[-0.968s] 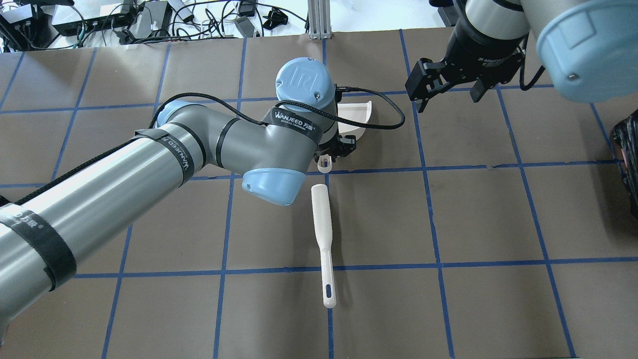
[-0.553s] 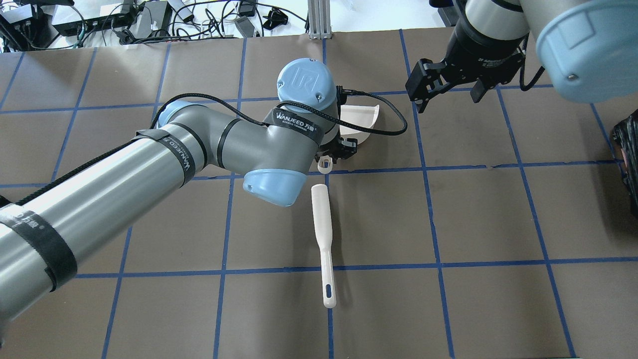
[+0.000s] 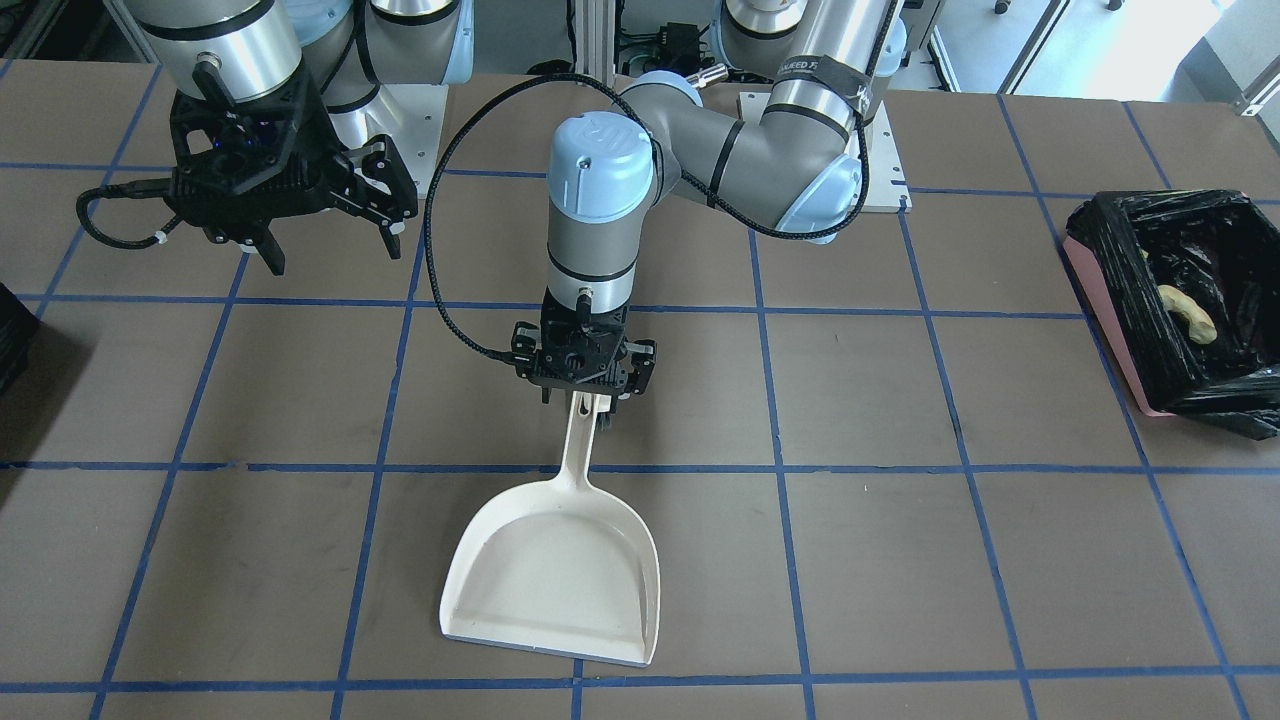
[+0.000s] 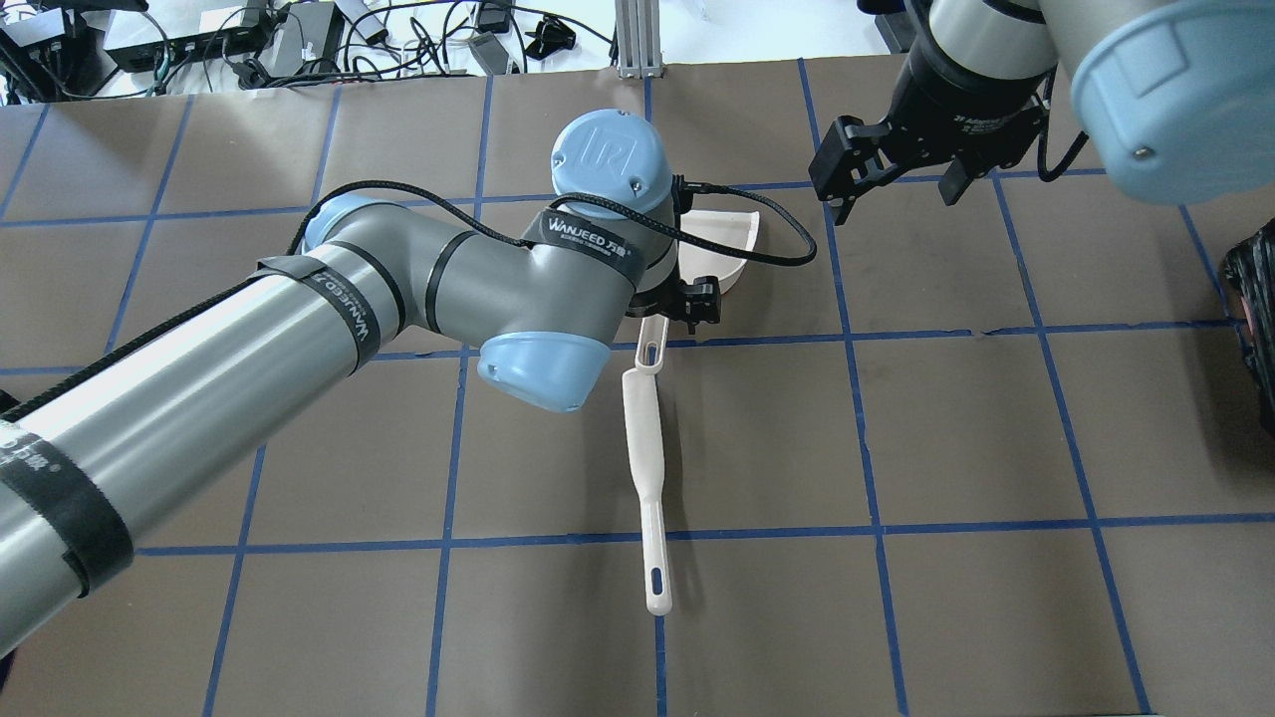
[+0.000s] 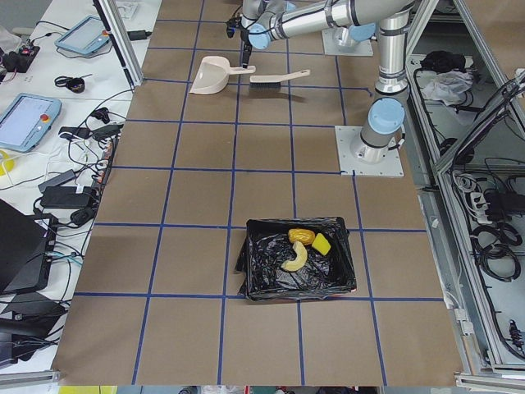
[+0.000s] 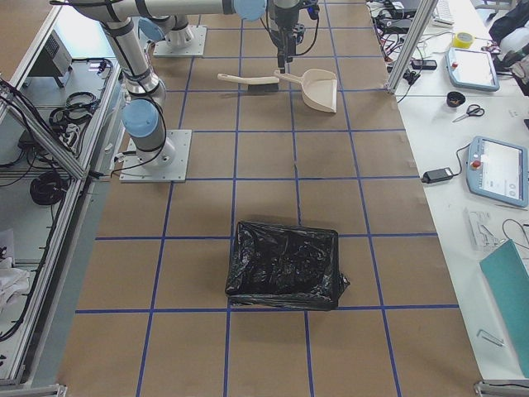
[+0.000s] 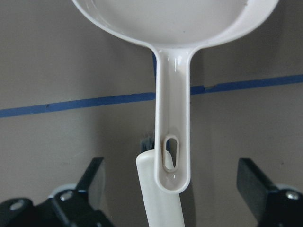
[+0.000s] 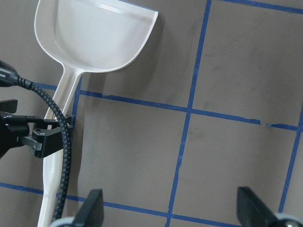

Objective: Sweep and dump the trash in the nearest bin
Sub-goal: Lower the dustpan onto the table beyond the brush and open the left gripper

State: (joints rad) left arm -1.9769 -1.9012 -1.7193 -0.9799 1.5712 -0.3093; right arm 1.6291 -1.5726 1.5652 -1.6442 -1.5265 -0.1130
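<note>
1. We see a brown table [image 3: 900,500] marked with a grid of blue tape, and two robot arms reaching over it.
2. The left gripper [image 3: 590,392] stands over the handle of a white dustpan [image 3: 555,570]. Its jaws are spread wide. In the left wrist view the handle lies between the two fingers [image 7: 92,175] and touches neither.
3. The dustpan lies flat near the middle of the table, its scoop empty and its open edge pointing away from the robot.
4. The end of the dustpan's handle rests over the bristle end of a white brush [image 4: 645,478]. The brush lies almost in line with the dustpan, on the side nearer the robot.
5. The right gripper [image 3: 330,240] hangs above bare table, well apart from the dustpan on the right. Its jaws are spread too and hold nothing.
6. The bin [image 3: 1100,300], pink and lined with a black bag, sits at the far left end of the table, well apart from the dustpan.
7. All the trash lies inside the bin: a yellow-brown lump [image 5: 300,236], a sponge piece [image 5: 321,244] and a curved bread [image 5: 295,258].
8. An all-dark box [image 6: 285,265] sits at the right end of the table.
</note>
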